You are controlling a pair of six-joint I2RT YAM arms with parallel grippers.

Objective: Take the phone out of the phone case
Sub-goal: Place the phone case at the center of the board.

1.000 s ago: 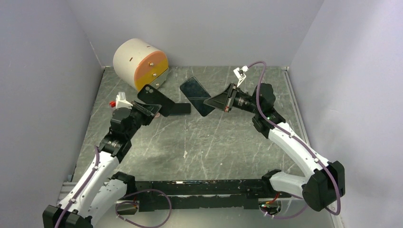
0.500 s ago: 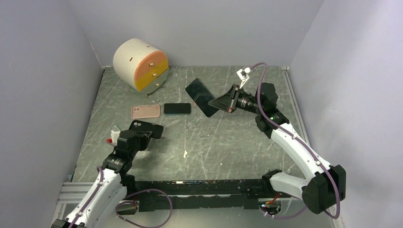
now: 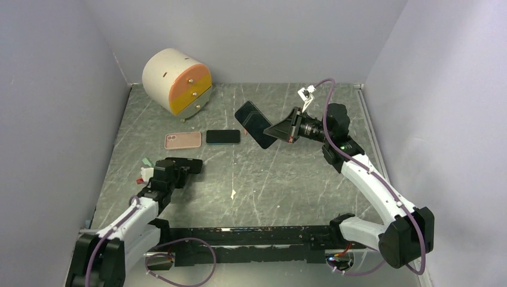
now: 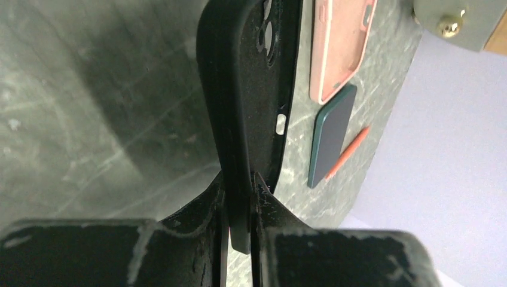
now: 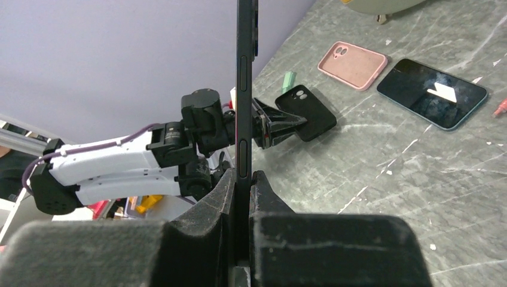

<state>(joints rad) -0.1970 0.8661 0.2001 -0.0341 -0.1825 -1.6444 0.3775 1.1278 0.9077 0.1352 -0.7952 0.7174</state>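
Separation looks done: phone (image 3: pixel 254 122) pinched edge-on in the closed right fingers (image 5: pixel 215 200) above the worktop (image 3: pixel 269 185), left fingers (image 4: pixel 200 206) clamped on the empty black case (image 3: pixel 182 162) low at left, so lower each flat before releasing, clear of the pink case (image 3: pixel 182 140) and teal phone (image 3: pixel 223 136).

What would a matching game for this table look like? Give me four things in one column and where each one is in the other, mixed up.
Things:
1. black case
2. black phone
3. pink case
4. drawer box

Places:
A. flat on the table, beside the teal phone
B. clamped in the right gripper
C. back left corner
D. clamped in the left gripper

Pairs: 1-D, 2-B, 3-A, 4-C
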